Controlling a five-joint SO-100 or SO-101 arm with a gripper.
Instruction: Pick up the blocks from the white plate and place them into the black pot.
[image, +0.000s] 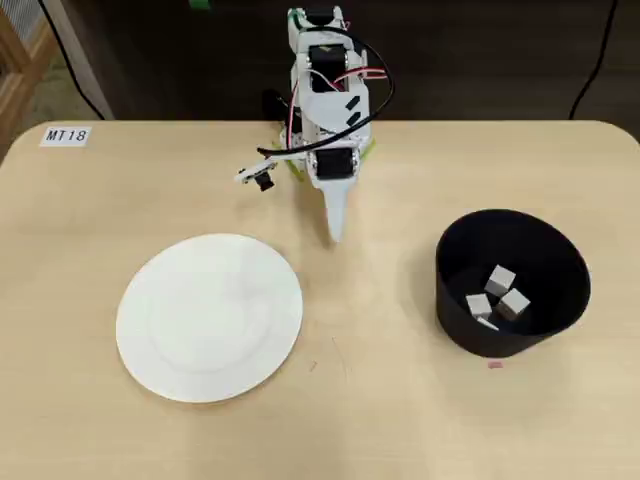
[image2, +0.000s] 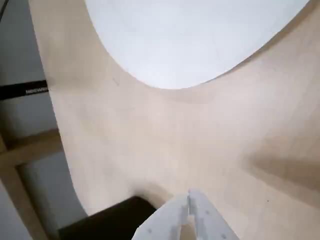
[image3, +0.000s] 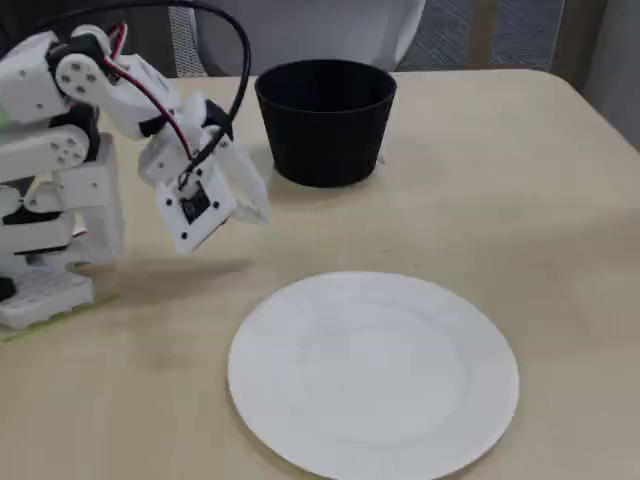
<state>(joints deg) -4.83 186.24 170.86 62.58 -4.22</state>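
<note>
The white gripper (image: 335, 236) hangs empty above the bench (image: 400, 420), fingers pressed together, between the white plate (image: 209, 317) and the black pot (image: 512, 282). The round, flat plate lies bare. Small pale grey blocks (image: 497, 294), at least three, sit clustered inside the matte, flared pot.

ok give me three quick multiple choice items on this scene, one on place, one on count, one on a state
1. Where are the small pale grey cubes?
A on the plate
B in the matte black round pot
C on the table

2. How many cubes lie on the large round white plate?
A none
B two
C four

3. The white two-finger tool is
A gripping a cube
B wide open
C shut and empty

Answers:
1 B, the overhead view shows them on the pot's floor.
2 A, the plate is bare in every view.
3 C, the wrist view shows the fingers together with nothing between.
</note>
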